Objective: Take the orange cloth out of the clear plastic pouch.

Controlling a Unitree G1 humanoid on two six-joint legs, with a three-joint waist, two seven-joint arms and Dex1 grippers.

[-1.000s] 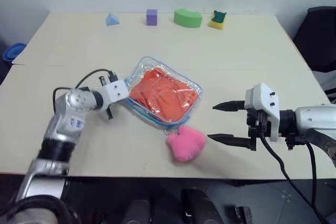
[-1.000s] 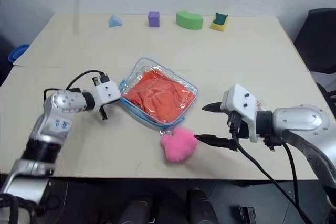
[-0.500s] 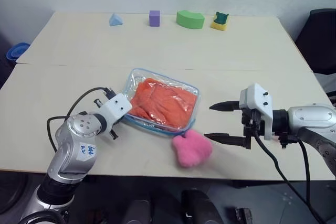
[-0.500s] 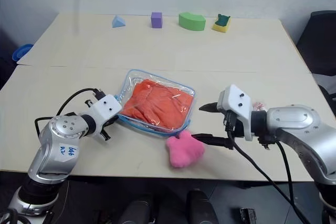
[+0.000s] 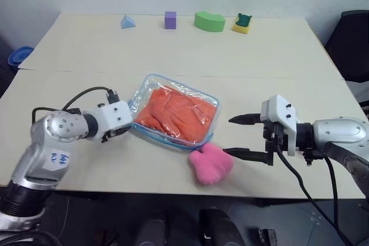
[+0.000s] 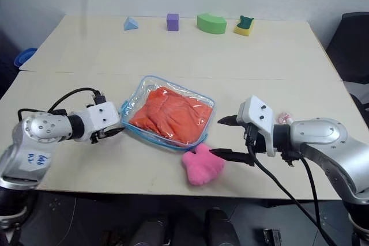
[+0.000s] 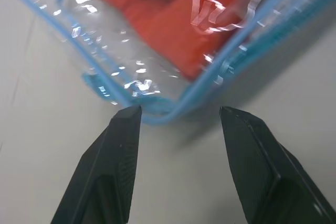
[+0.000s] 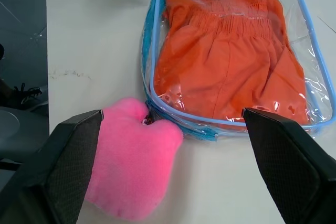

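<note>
The clear plastic pouch [image 5: 143, 93], trimmed in light blue, lies flat near the middle of the table with the orange cloth [image 5: 179, 113] folded inside it. My left gripper [image 7: 178, 111] is open just off the pouch's left corner; its fingertips [image 7: 128, 114] stand on either side of the blue trim without holding it. A pink plush heart [image 5: 211, 164] rests against the pouch's near right corner. My right gripper [image 5: 229, 136] is open to the right of the pouch, its lower finger close to the heart and nothing between its fingers.
Along the table's far edge stand a blue pyramid [image 5: 127, 22], a purple cube [image 5: 170, 19], a green curved block [image 5: 209, 21] and a yellow and green piece [image 5: 241, 22]. A black chair [image 5: 351, 38] stands beyond the right edge.
My left gripper has opened and drawn back to the left, off the pouch's corner. The pouch has turned a little and settled flat. My right gripper has stayed put.
</note>
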